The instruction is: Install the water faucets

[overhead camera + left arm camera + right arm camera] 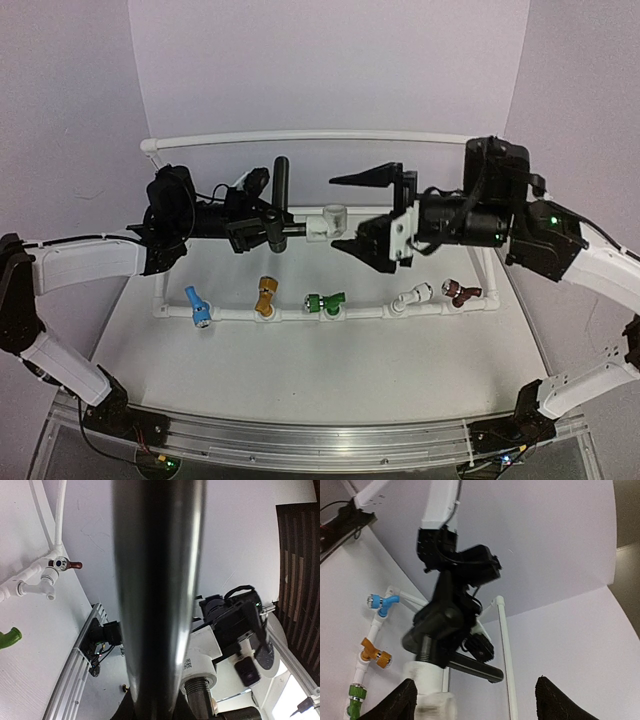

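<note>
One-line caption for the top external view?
Left gripper holds the black faucet over the pipe frame; right gripper open around its white fitting.

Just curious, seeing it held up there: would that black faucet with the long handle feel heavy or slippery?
Probably light: the black faucet looks plastic, and the left gripper holds it aloft alone. Its glossy, round lever could slip or roll. It seems stiff: the lever stands straight.

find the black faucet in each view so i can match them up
top external: black faucet left of centre, lever upright
left wrist: its lever fills the middle
right wrist: centre, blurred
shared landmark: green faucet on the pipe, in all three
</note>
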Controlling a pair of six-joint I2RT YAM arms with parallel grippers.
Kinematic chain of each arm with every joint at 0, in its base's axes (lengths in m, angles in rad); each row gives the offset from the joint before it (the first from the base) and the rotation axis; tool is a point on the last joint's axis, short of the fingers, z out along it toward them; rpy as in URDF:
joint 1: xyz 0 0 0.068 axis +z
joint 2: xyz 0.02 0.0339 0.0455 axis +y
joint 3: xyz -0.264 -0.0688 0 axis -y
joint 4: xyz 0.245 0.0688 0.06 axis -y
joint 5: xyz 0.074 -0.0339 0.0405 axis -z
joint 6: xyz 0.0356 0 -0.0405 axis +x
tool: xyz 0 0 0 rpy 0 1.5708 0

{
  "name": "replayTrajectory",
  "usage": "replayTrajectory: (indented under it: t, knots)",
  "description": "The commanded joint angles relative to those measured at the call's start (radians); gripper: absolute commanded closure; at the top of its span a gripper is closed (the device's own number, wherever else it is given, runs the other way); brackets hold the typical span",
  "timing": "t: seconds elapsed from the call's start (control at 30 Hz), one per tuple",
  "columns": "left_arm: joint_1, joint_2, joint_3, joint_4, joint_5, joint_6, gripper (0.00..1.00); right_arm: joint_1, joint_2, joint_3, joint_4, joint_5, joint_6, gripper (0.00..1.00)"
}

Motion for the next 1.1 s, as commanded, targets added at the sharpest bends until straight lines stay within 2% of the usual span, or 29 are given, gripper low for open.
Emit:
replayTrajectory:
  t: [0.0,0.2,0.33,0.7,0.9,1.07]
  knots:
    - [0.000,0.047,0.080,0.298,0.074,-0.219,1.00,0.062,-0.085,-0.147,0.007,0.063,-0.308,0.22]
    - [-0.002,0.117,0.079,0.493,0.111,-0.405,1.00,0.072,-0.067,-0.214,0.140,0.142,-0.507,0.27]
    - [-0.007,0.117,0.072,0.505,0.115,-0.412,1.00,0.073,-0.049,-0.256,0.276,0.169,-0.619,0.30]
    - [-0.028,0.090,0.061,0.472,0.146,-0.393,1.00,0.072,0.022,-0.260,0.442,0.247,-0.737,0.39]
    - [-0.030,0.061,0.050,0.417,0.137,-0.343,1.00,0.072,0.021,-0.261,0.443,0.230,-0.739,0.50]
    - [-0.031,0.025,0.058,0.317,0.117,-0.225,1.00,0.072,0.020,-0.228,0.406,0.208,-0.610,0.63]
